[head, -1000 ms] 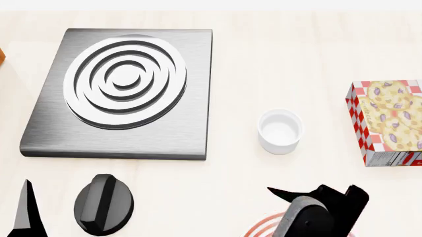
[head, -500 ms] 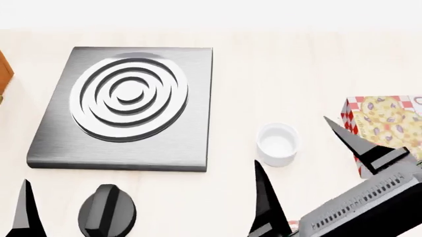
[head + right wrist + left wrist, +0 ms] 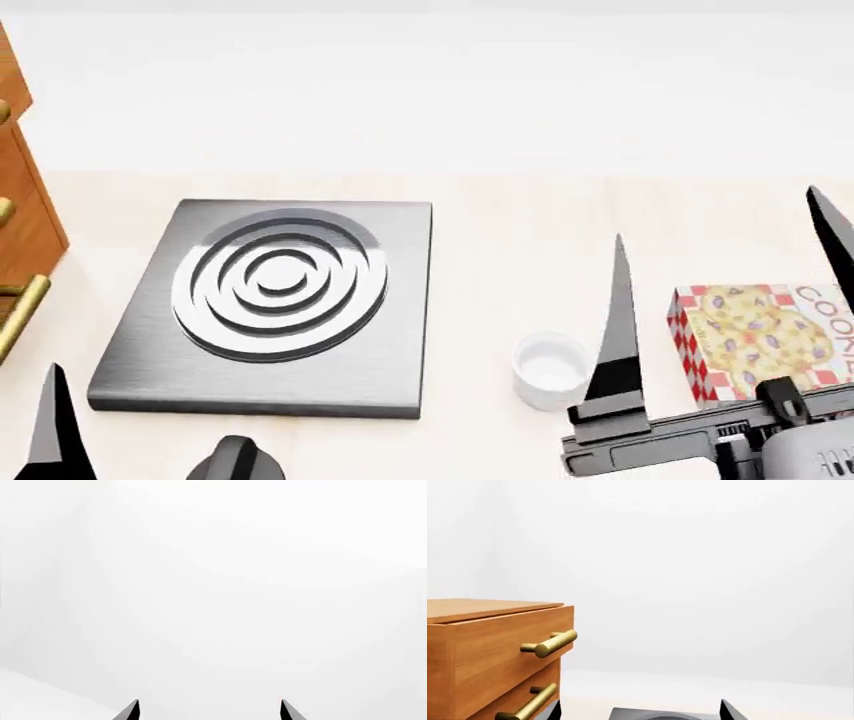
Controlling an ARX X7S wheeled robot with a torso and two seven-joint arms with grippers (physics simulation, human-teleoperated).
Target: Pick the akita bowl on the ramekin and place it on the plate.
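- Right gripper: black, two pointed fingers spread wide w/ nothing between them; raised above the table at the right of the head view, tips pointing toward the far side. Right wrist view: only the two tips against blank white background, no object betw. them.
- Small plain glossy white round ramekin: stands on the pale wooden table, just left of and partly behind the right gripper's left finger. Nothing sits on it; cup looks empty.
- Akita bowl & ring-rimmed plate: neither visible in any current view, so position cannot be told. Judgement: likely below the near edge of the head view, i.e. nearer the robot than the gripper tips now point.
- Key relation: right arm is much nearer the ramekin than the left; the fingers aim far and up, away from the table's near zone, so any next move would need a re-aim downward/nearward.
- Left gripper: fingertips apart, empty, at near left; its wrist view faces a wooden drawer cabinet w/ brass bar handles.
- Other items: brushed grey metal slab w/ concentric white rings at centre left; red-checked cookie box at right.
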